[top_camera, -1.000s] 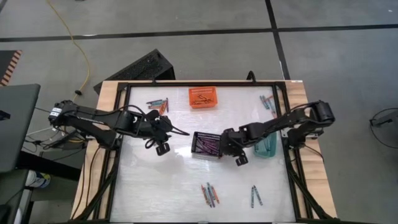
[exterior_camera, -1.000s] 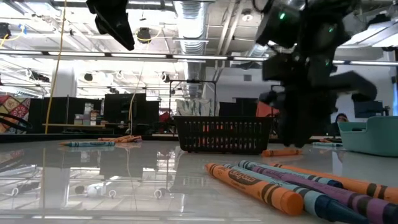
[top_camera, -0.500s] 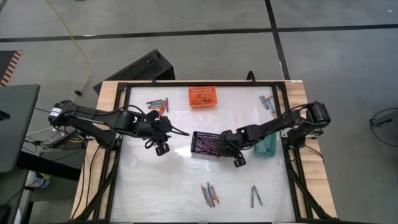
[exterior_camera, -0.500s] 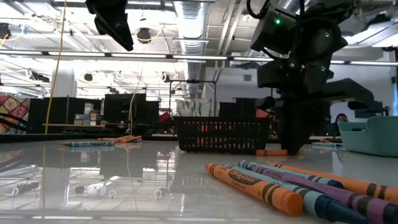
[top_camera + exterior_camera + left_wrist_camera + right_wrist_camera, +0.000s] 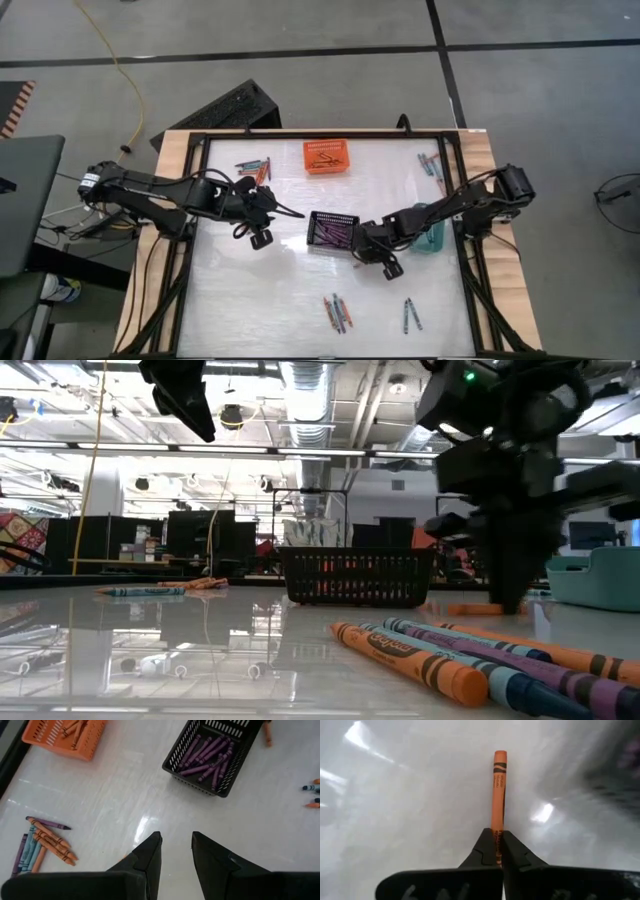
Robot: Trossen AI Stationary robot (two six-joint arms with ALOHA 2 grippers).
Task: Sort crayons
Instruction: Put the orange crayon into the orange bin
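High view: the right gripper sits low on the table, just beside the black basket of purple crayons, with the teal basket behind its arm. The left gripper hangs away from it, on the black basket's other side. Loose crayons lie nearer the table's front edge; others lie near the orange basket.

Low view: the right gripper stands down on the tabletop over an orange crayon.

Left wrist view: the left gripper hovers with its fingers partly apart, holding nothing; the black basket lies ahead.

Right wrist view: the right gripper is closed on one end of the orange crayon, which points straight out ahead.
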